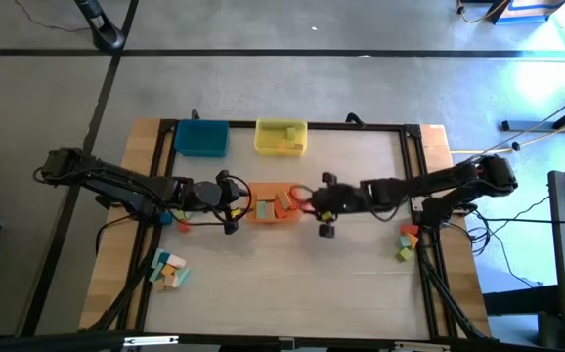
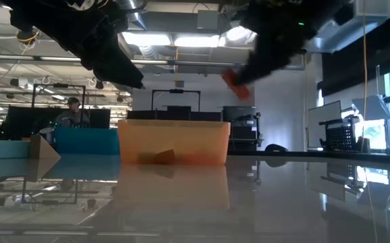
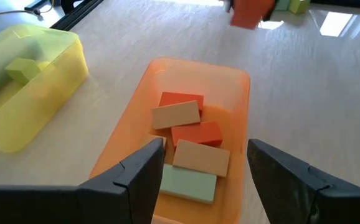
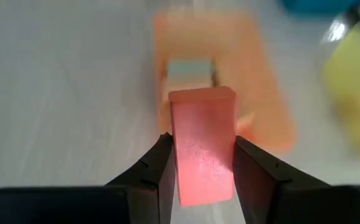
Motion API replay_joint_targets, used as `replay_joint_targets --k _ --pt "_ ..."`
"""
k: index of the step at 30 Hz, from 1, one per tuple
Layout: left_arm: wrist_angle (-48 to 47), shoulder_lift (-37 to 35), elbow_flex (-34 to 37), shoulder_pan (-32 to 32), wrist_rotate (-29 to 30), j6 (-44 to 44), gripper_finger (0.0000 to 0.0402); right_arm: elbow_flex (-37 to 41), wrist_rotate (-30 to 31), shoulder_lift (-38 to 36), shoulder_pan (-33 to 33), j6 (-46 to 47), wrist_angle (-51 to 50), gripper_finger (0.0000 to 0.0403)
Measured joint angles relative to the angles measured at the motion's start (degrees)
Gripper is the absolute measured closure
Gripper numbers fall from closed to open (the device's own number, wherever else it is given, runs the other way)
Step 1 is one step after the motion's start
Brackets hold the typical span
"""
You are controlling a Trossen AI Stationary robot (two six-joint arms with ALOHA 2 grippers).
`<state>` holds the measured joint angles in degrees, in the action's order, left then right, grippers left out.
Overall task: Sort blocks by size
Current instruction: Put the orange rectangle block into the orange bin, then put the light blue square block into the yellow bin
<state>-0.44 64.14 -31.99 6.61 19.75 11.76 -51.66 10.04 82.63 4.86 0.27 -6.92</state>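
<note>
red block | right fingers clamp it above orange tray's edge | left fingers wide, empty

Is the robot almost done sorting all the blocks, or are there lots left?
About halfway. Done: several blocks lie in the orange tray, one in the yellow tray. In hand: the right hand grips a red block above the table near the orange tray; the left hand hangs open over it. Left: a pile of blocks at the table's left edge and another at its right edge.
</note>
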Motion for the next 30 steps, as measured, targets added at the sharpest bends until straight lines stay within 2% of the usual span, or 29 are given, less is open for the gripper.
replay_joint_targets --k 9,14,18,22,25,30 --pt "0.3 0.0 0.0 0.0 0.0 -0.6 0.0183 -0.1 -5.2 6.7 -5.6 -2.1 18.7 0.0271" --pt "-0.3 0.0 0.0 0.0 0.0 -0.2 0.0183 0.0 -5.3 10.9 -6.0 -2.0 21.9 0.0264" --pt "-0.2 0.0 0.0 0.0 0.0 -0.2 0.0183 0.0 -3.5 12.0 -6.0 -0.6 22.0 0.0226" --pt "-0.2 0.0 0.0 0.0 0.0 -0.2 0.0183 0.0 -5.1 11.5 -6.0 -0.7 20.1 0.0173" --pt "-0.2 0.0 0.0 0.0 0.0 -0.2 0.0183 -0.1 -5.1 7.6 -6.0 -0.6 14.7 0.0144" --pt "-0.3 0.0 0.0 0.0 0.0 0.1 0.0183 -0.1 -5.1 -3.0 -5.2 3.0 -5.1 0.0119"
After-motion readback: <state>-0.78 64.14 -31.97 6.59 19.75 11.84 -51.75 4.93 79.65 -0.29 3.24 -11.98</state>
